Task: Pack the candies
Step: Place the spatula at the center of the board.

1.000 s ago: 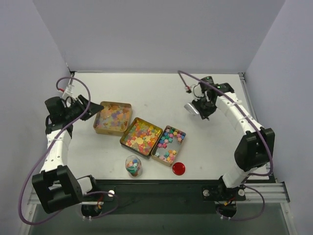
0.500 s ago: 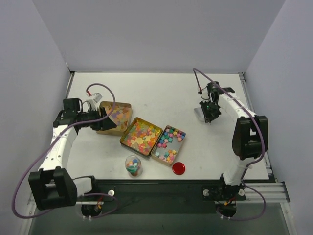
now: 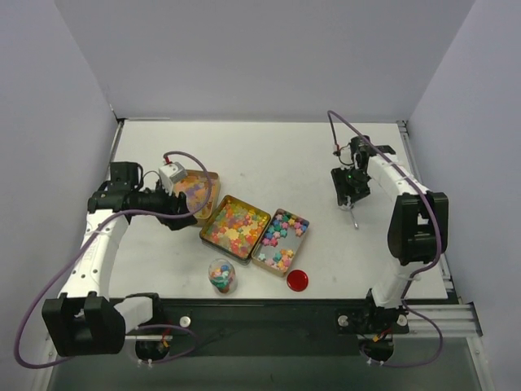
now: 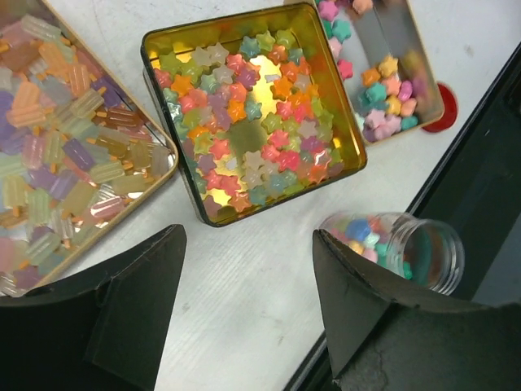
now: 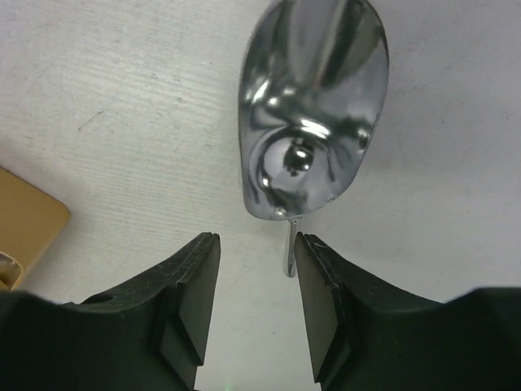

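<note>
Spoon put-down step, I judge. Candies [image 4: 244, 122] fill gold tin [image 4: 230, 22]; jar [image 4: 403, 244] just beside tin. Left jaws apart, empty, near tin. Right jaws apart astride spoon [image 5: 313, 106] on surface, well right of tin. Next: leave handle.

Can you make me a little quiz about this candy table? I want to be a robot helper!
1. Pick one: what shiny thing lies just ahead of the right gripper? A) a fork B) a spoon C) a knife
2. True or false: the red lid is screwed onto the jar.
3. Fill the gap: candies lie in ___ flat tins.

Key
1. B
2. False: the lid lies apart from the jar, which stands open.
3. three
</note>
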You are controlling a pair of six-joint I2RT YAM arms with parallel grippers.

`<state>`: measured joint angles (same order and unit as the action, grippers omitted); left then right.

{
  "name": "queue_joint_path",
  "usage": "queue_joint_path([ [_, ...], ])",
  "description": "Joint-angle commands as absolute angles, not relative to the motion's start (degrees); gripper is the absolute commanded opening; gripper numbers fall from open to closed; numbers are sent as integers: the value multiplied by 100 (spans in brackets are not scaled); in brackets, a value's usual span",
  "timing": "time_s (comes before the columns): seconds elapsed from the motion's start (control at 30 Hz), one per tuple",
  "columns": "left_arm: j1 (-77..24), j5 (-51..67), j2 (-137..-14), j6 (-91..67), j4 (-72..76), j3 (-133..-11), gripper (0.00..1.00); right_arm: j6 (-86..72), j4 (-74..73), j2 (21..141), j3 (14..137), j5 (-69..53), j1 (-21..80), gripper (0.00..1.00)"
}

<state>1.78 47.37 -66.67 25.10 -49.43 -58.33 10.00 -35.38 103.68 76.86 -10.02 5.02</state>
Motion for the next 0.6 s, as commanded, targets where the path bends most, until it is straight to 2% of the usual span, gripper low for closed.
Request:
queue_joint_path([
  [0.0, 79, 4878, -6653, 4540, -5447, -6073, 74, 1063, -3893, 9783, 7945, -1326, 667, 44],
  [0.13, 88, 4921, -7004, 6036, -6588, -6407, 75, 2279, -4174, 9160, 7604, -2494, 1027, 46],
  [0.23, 97, 4983, -6996, 5996, -6095, -6215, 76, 3310, -4193, 8457, 6840, -2847, 1800, 48],
  [0.27, 97, 4992, -6918, 5550, -5778, -5996, 76, 3844, -4192, 8151, 6620, -2874, 2150, 53],
  [0.3, 97, 4992, -6873, 5241, -5426, -5890, 77, 4067, -4192, 8026, 6462, -2822, 2371, 75],
  [0.33, 88, 4975, -6821, 4882, -4622, -5793, 81, 4200, -4192, 7911, 6216, -2795, 2547, 84],
  [0.43, 88, 4878, -6619, 3378, -3141, -5371, 89, 4508, -4280, 7595, 5925, -2830, 3136, 84],
  [0.47, 70, 4843, -6514, 2801, -2859, -5144, 94, 4648, -4350, 7420, 5846, -2865, 3312, 83],
  [0.57, 62, 4483, -6233, 1815, -1865, -4756, 97, 5228, -4500, 6909, 5373, -2927, 4050, 79],
])
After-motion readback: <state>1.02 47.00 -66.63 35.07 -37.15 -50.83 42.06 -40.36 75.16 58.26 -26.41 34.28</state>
